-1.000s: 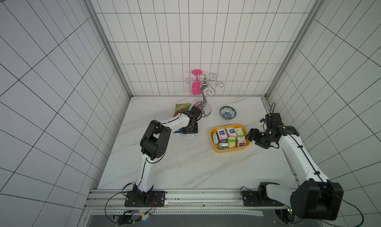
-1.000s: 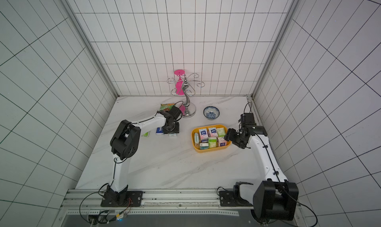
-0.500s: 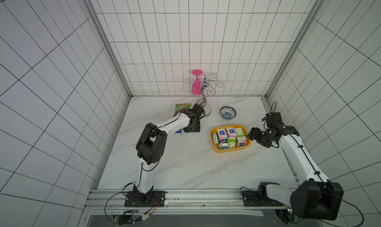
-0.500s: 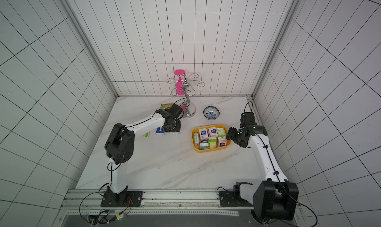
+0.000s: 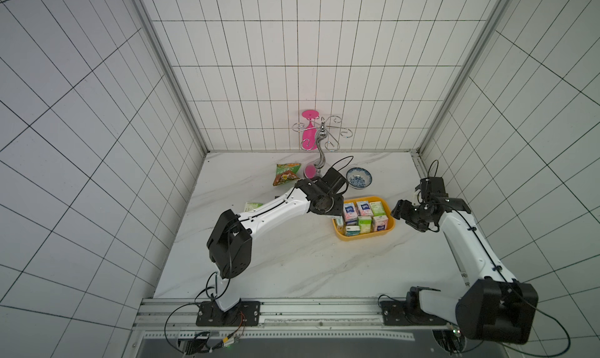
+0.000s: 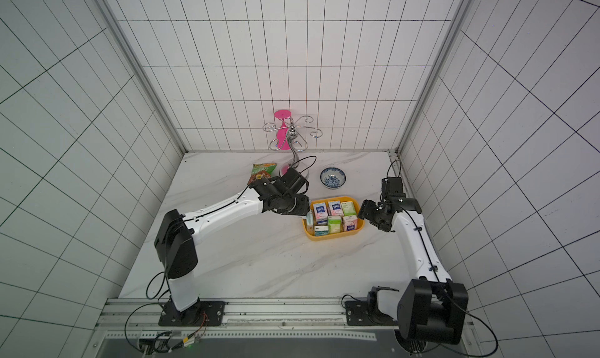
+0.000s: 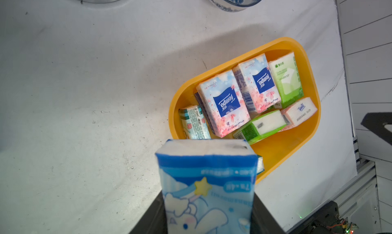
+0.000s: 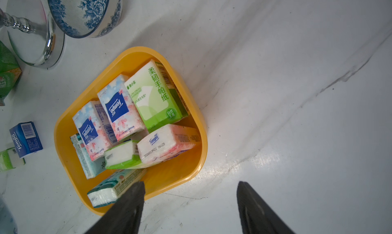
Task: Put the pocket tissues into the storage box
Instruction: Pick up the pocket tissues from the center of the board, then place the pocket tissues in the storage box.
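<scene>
Clamping a blue packet point(image 7: 206, 186), left gripper point(image 6: 303, 210) has crossed the counter point(image 5: 276, 259) to the storage box point(image 7: 282, 145) rim — release next; right gripper point(image 8: 189, 184) gapes empty.

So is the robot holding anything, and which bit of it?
Yes. The left gripper is shut on a blue pocket tissue packet, pinching its two sides near one end; the other end pokes out. The right gripper is open, holding nothing.
</scene>
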You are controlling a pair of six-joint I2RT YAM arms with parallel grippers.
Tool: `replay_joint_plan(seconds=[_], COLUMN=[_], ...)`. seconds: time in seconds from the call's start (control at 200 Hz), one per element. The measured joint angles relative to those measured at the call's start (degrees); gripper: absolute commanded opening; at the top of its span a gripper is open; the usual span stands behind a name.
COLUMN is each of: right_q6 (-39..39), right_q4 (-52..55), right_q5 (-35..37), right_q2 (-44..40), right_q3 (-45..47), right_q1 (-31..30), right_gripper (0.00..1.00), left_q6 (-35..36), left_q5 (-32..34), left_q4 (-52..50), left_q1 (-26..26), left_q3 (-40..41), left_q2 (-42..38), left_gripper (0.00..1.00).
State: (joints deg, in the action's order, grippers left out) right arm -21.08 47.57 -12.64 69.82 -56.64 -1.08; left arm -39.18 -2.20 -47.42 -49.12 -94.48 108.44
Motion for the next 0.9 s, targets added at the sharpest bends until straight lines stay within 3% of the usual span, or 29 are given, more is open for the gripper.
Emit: replay_joint_plan(seconds=[0.395, 0.899], right_q6=[-0.6, -0.6], right_q4=[0.0, 0.1], right_q5=[-0.1, -0.2], right_q2=[-1.5, -2.2], right_q3=[0.2, 0.2], right_q1=[0.0, 0.0], right_gripper=[0.73, 0.73], left_q6=[-12.2, -15.1], left_q5=[3.5, 10.4], left_q4=[2.4, 0.9], left_q1=[-3.9, -6.9], left_q3=[-10.4, -14.9], left_q2=[10.7, 17.9], left_gripper=[0.52, 0.54])
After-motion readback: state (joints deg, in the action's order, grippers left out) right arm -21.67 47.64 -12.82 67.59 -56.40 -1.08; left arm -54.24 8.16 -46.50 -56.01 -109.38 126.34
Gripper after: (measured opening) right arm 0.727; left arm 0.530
